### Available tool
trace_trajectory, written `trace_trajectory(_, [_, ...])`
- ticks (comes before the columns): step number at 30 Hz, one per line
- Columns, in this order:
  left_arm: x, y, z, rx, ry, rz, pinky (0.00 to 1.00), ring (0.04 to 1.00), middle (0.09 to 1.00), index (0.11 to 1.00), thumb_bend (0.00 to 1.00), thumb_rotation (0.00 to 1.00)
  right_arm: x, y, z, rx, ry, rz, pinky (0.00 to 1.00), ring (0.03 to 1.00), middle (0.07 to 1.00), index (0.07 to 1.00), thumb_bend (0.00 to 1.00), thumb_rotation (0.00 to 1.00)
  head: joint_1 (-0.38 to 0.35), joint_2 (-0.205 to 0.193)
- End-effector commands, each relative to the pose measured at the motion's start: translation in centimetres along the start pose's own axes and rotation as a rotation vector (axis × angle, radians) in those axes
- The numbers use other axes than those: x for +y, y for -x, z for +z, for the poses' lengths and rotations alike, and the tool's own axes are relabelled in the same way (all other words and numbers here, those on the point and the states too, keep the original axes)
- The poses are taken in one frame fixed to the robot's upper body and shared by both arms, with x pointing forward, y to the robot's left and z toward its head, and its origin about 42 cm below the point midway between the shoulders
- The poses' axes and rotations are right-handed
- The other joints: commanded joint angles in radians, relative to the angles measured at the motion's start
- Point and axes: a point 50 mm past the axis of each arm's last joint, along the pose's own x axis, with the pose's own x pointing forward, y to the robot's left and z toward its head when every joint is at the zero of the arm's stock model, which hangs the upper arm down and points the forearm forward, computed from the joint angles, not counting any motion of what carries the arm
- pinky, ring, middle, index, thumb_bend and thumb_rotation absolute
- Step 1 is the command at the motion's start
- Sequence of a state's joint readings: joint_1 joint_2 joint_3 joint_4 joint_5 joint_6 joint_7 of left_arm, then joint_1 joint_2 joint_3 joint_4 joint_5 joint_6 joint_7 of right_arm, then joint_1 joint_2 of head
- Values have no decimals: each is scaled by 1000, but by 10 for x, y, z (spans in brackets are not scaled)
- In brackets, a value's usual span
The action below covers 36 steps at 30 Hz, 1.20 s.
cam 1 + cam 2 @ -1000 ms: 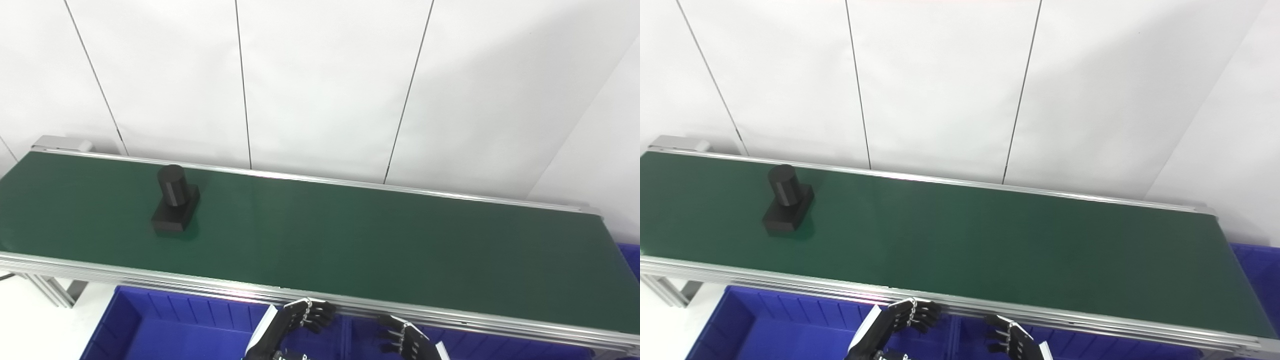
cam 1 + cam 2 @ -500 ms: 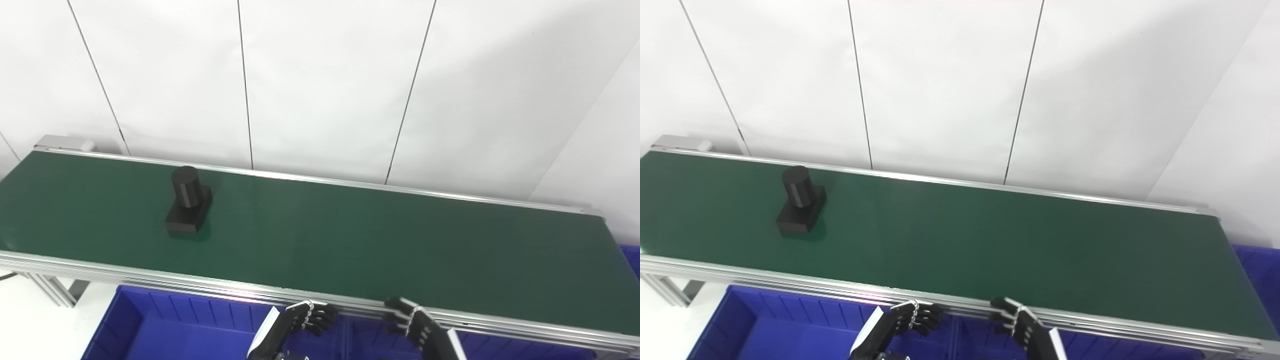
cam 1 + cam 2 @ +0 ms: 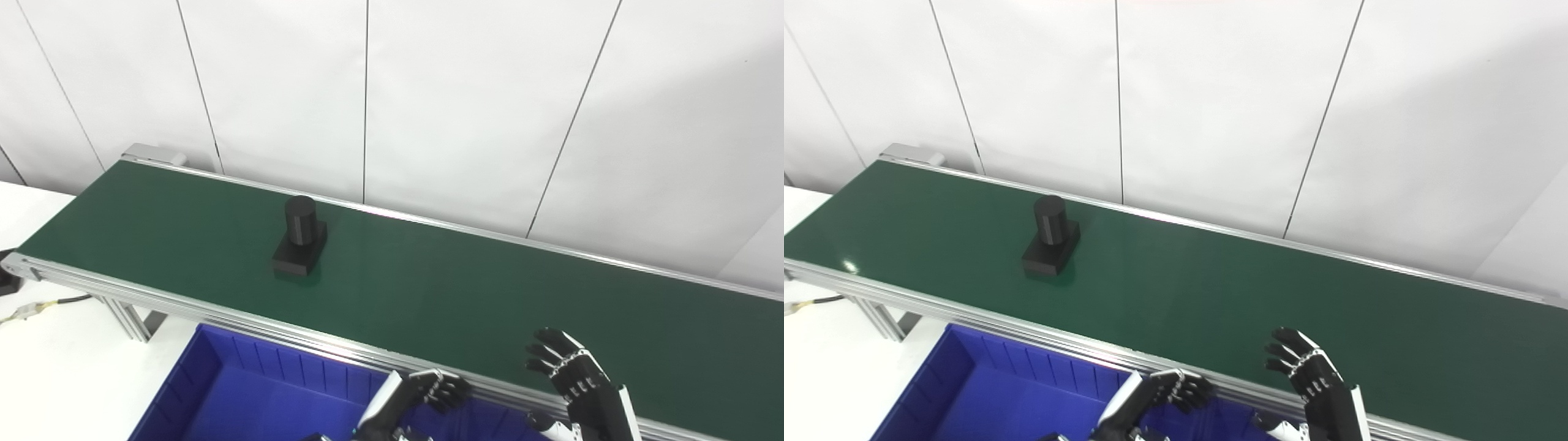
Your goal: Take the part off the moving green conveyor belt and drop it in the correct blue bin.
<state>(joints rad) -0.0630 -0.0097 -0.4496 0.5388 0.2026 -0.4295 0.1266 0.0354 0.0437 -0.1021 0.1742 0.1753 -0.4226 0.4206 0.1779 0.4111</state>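
Observation:
A black part (image 3: 299, 246), a short cylinder standing on a square base, rides the green conveyor belt (image 3: 429, 288) left of its middle. My right hand (image 3: 572, 375) is raised over the belt's near edge, far right of the part, open with its fingers spread and nothing in it. My left hand (image 3: 436, 391) hangs low below the belt's front rail, over the blue bin (image 3: 245, 392), with its fingers curled and holding nothing.
Aluminium rails (image 3: 257, 318) run along both long sides of the belt. A white panelled wall (image 3: 392, 92) stands just behind it. A white table surface (image 3: 55, 367) with a cable (image 3: 37, 306) lies at the lower left.
The camera has swung left, so the whole scene sits further right. The part has travelled right along the belt. My right hand has risen from below the rail to over the belt and spread.

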Motion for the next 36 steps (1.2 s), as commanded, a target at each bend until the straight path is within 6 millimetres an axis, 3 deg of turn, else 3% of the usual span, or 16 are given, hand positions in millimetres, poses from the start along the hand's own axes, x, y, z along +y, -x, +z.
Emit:
trace_trajectory(1, [1, -14, 15, -88, -9, 20, 560, 617, 653, 678, 933, 2, 5, -16, 12, -97, 10, 20, 658, 738, 796, 766, 869, 254, 2, -3])
trace_trajectory(9, [-1, -16, 14, -85, -22, 26, 551, 613, 651, 673, 945, 5, 3, -46, 13, -103, 75, -29, 652, 741, 791, 780, 785, 158, -10, -21])
trace_trajectory(20, [2, -16, 12, -77, -12, 30, 570, 620, 653, 666, 964, 2, -15, -95, 11, -102, 82, -52, 596, 701, 774, 773, 846, 152, -35, -30])
trace_trajectory(27, [4, -13, 13, -77, 15, 29, 597, 633, 661, 668, 963, 0, -6, -128, 15, -112, 90, -47, 597, 704, 763, 766, 872, 145, -59, -28])
trace_trajectory(36, [5, -12, 13, -79, 23, 29, 599, 633, 661, 668, 958, 0, 10, -155, 14, -98, 103, -26, 595, 705, 780, 769, 857, 151, -68, -27])
